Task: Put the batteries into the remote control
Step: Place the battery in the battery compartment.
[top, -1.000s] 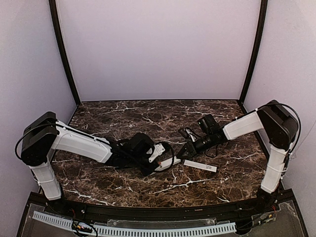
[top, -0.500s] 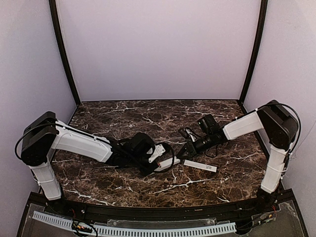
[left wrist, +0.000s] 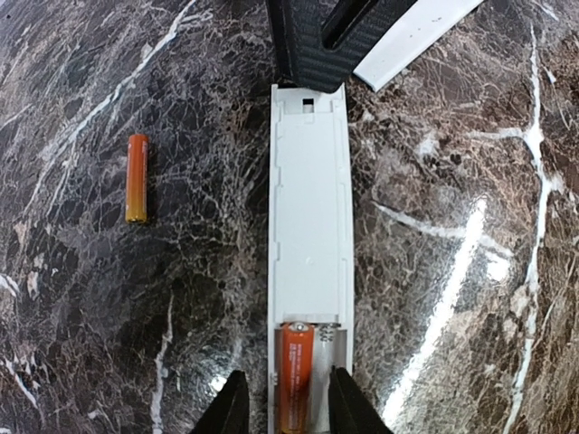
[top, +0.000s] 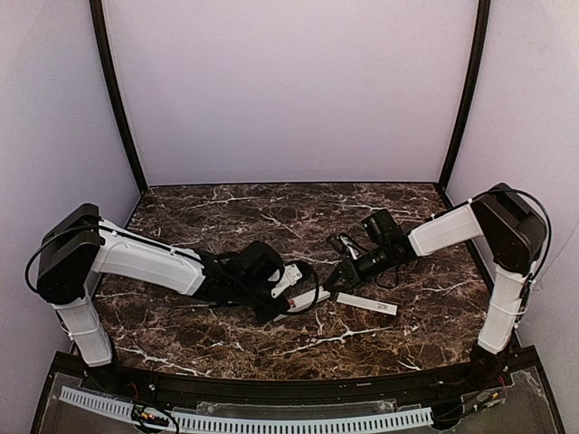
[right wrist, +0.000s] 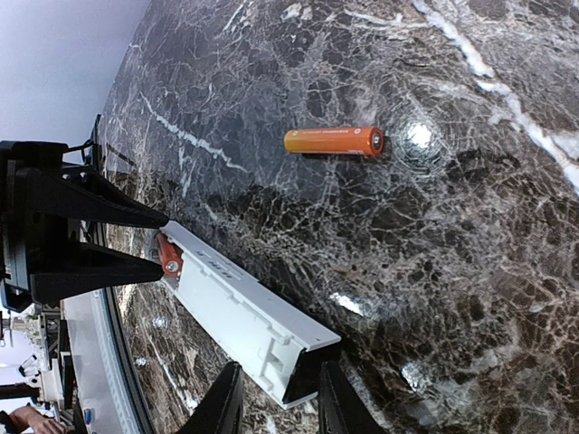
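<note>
Marble table, cover strip near remote control, loose battery alongside

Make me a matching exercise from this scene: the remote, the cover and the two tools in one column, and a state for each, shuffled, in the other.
Column one:
1. remote
2. cover
3. left tool
4. right tool

Column two:
A. shut on the remote's end
B. open, astride the loaded battery
C. has one battery loaded in it
D. loose on the table, not held

Pairs: 1-C, 2-D, 3-B, 4-A
</note>
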Robot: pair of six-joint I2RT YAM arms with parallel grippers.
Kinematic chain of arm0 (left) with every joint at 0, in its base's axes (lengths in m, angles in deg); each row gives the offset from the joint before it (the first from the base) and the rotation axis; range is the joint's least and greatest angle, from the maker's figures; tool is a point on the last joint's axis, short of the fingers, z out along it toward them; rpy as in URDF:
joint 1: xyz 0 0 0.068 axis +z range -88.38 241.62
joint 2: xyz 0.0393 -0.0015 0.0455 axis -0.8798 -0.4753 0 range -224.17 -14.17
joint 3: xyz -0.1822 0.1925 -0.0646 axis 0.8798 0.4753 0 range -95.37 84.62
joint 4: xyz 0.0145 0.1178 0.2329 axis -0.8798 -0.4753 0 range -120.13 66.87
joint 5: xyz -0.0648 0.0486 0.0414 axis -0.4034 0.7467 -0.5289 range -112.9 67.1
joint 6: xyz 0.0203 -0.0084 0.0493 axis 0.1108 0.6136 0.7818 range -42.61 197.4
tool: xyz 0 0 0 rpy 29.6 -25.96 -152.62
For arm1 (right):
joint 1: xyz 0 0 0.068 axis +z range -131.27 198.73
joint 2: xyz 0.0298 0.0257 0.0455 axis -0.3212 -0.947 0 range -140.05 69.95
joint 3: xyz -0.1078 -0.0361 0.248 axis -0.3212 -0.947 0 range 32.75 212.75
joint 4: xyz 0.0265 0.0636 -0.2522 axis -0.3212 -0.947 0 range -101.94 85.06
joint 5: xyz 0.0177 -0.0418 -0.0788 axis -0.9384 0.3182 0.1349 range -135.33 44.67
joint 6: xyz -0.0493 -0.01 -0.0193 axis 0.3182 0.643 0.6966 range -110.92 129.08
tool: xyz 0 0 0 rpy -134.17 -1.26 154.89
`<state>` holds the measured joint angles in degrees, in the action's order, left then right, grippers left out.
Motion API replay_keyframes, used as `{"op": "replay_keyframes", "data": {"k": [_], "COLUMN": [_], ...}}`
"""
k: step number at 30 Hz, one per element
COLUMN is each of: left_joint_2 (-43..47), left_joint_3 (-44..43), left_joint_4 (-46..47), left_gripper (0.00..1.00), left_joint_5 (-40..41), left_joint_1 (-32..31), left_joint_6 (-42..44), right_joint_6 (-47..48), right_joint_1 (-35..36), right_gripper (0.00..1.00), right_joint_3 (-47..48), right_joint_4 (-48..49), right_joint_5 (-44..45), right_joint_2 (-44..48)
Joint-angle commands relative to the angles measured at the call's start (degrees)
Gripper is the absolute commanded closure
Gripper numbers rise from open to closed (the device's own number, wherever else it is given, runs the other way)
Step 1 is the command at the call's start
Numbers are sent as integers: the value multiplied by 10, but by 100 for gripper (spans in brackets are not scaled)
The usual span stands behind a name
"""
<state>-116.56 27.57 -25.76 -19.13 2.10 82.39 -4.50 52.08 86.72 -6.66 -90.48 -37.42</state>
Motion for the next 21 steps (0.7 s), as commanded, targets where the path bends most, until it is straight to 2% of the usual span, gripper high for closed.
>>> {"op": "replay_keyframes", "data": {"k": [1,4,6,9,13,16,21], "left_joint_2": [40,44,51,77,119,158,203], "left_joint_3": [-21,-33,-31,-3,53,126,250], "left_joint_4": [-20,-36,-34,-17,18,86,267], "left_gripper": [67,65,59,43,31,29,30], "left_joint_5": [-7,-3,-4,-5,-29,-75,-107], "left_joint_1": [-3,-3,-1,4,12,19,19], "left_joint_6": [-13,-23,-38,-66,-80,-72,-37], "right_joint_6": [6,7,8,10,14,15,5], "right_joint_1": [7,7,7,6,2,-3,18], "right_gripper": [72,70,69,65,56,56,66], "right_joint_3": [6,3,2,4,5,9,29], "right_joint_4": [0,0,-3,-13,-32,-52,-80], "right_joint_5": [-5,1,7,21,43,59,57], "right_joint_2": [-2,8,17,30,57,78,104]}}
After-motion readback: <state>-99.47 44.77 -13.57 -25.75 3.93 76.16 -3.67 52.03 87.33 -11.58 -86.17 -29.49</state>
